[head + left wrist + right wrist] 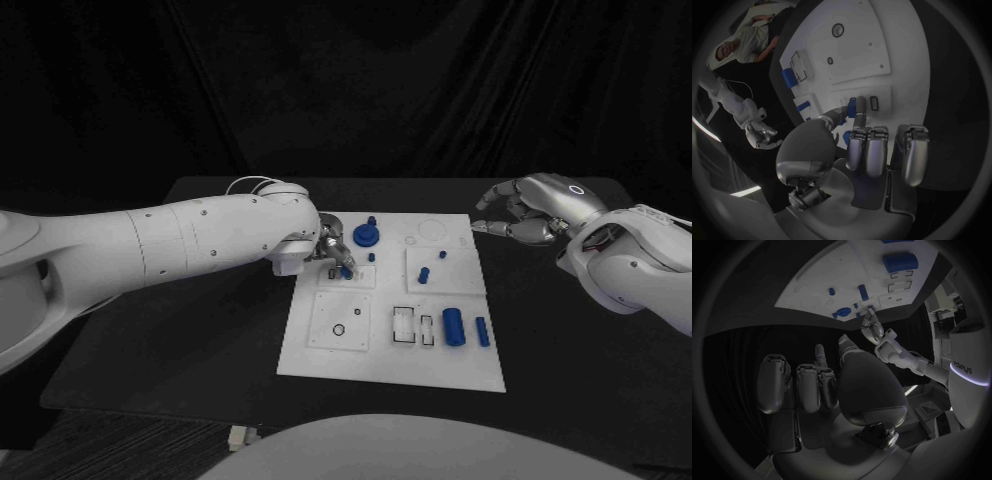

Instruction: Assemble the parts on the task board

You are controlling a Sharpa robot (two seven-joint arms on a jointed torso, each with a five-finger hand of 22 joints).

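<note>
The white task board point(392, 345) lies in the middle of the black table point(216, 330). The left hand point(329, 250) is over the board's ten o'clock corner, fingers point(859, 112) reaching down to a small blue part point(851, 106) beside a small dark slot point(874, 103); thumb and a finger appear pinched on that part, the other fingers curled back.

Just at one o'clock from that hand a round blue part with a peg point(369, 235) stands on the board. Toward the board's centre a short blue pin point(424, 274) stands upright, with a smaller blue piece point(441, 254) at one o'clock from it. At the board's four o'clock area a thick blue cylinder point(453, 327) lies beside a thinner blue bar point(482, 331), next to two rectangular recesses point(414, 325). A small dark ring point(339, 329) sits on the board's eight o'clock panel.

The right hand point(528, 212) hovers off the board at two o'clock, above the table, fingers loosely curled and holding nothing.
</note>
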